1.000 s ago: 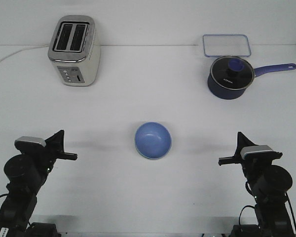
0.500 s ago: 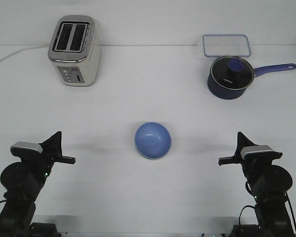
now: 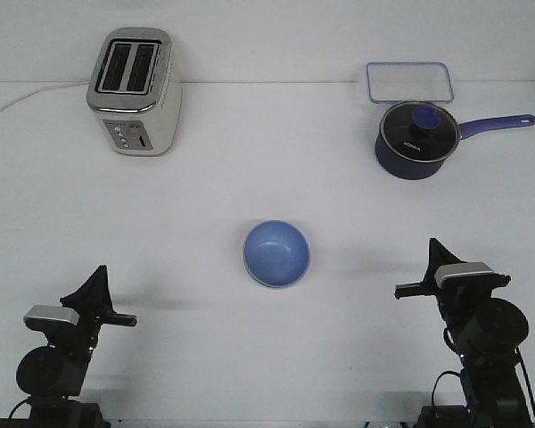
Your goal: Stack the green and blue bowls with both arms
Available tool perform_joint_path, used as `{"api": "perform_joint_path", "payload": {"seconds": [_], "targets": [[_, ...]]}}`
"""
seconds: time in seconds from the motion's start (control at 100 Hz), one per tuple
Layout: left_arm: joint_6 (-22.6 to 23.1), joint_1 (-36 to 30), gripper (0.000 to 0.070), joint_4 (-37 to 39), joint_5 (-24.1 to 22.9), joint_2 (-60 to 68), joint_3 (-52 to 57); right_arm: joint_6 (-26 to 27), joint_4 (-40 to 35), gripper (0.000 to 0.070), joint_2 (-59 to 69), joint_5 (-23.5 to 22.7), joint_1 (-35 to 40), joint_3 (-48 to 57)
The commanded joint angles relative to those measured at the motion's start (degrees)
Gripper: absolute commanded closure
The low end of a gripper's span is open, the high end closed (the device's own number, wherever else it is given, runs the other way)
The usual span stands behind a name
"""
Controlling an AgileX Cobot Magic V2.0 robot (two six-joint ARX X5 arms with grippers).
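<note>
My left gripper sits low at seven o'clock, well apart from anything; whether its jaws are parted I cannot tell. At table centre the blue bowl rests with a pale rim under its edge, so I judge the green one lies beneath and stacking is done. My right gripper, at four o'clock, holds nothing; its jaw state is unclear. Next I'd simply park.

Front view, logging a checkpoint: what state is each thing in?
Blue bowl: upright, empty, nested in a pale bowl whose rim just shows.
Saucepan: upright, glass lid on.
Toaster: upright, slots empty.
Clear container: flat, appears empty.
Left gripper: apart from the bowls, holding nothing.
Right gripper: apart from the bowls, holding nothing.
</note>
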Motion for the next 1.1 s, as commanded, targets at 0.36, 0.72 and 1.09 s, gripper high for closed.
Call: {"api": "perform_joint_path", "payload": {"seconds": [0.36,0.72,1.09], "targets": [[0.0,0.2,0.0690,2.3,-0.1,-7.0,-6.4,0.5,0.7,0.0700,0.2,0.0,0.1,0.0],[0.0,0.2,0.0690,2.3,-0.1,-7.0,-6.4,0.5,0.7,0.0700,0.2,0.0,0.1,0.0],[0.0,0.2,0.0690,2.2,-0.1,-7.0,-6.4,0.5,0.7,0.0700,0.2,0.0,0.1,0.0]]}}
